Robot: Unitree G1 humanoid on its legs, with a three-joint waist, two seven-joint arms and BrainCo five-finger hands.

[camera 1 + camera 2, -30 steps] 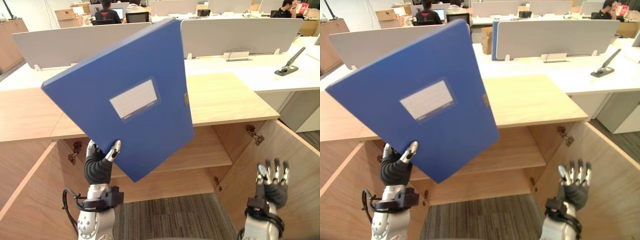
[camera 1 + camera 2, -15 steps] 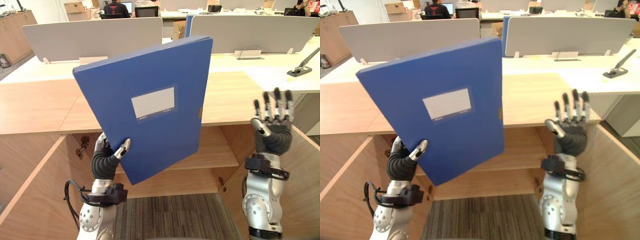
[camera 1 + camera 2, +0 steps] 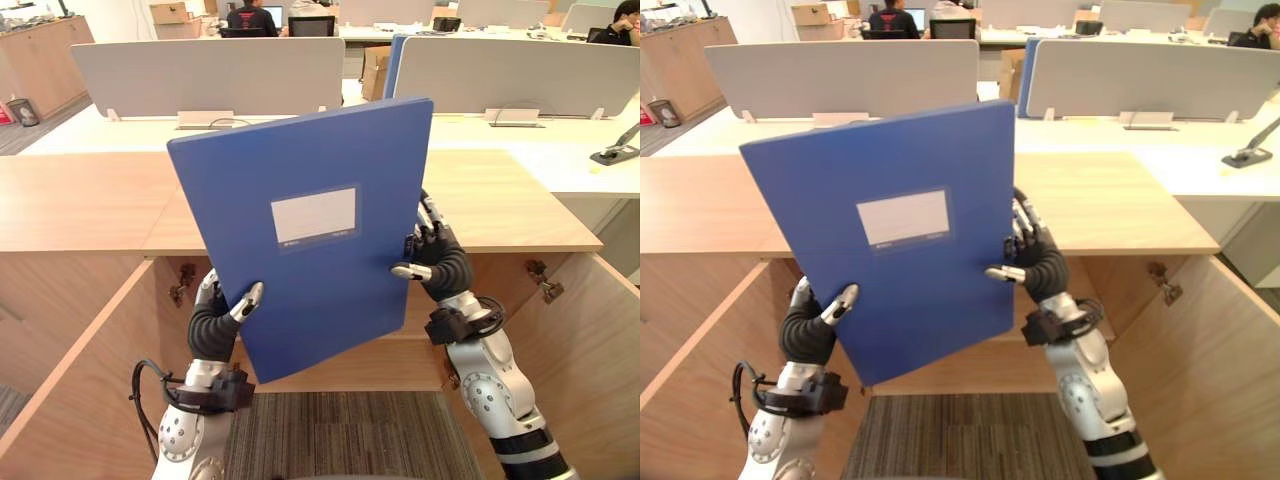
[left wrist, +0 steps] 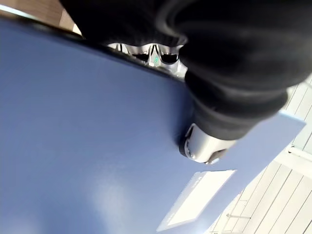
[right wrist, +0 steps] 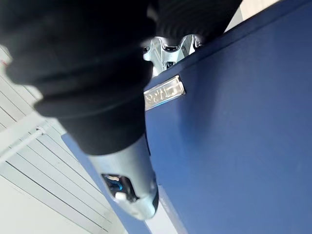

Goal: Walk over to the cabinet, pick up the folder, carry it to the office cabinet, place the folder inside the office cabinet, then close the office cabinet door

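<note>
- Left eye view: blue folder (image 3: 310, 240) held upright, slightly tilted, before the open cabinet (image 3: 90, 200), label side facing the camera.
- Left hand (image 3: 215, 322) pinches its lower corner, thumb on the front, fingers behind.
- Right hand (image 3: 440, 265) is open around the opposite edge, thumb in front, fingers behind.

Your left arm (image 3: 183, 440) and right arm (image 3: 487, 383) are rounded silver-grey shells with black wrist bands. Your left hand (image 3: 212, 328) and right hand (image 3: 445, 268) wear dark ribbed covers over silver fingers.
</note>
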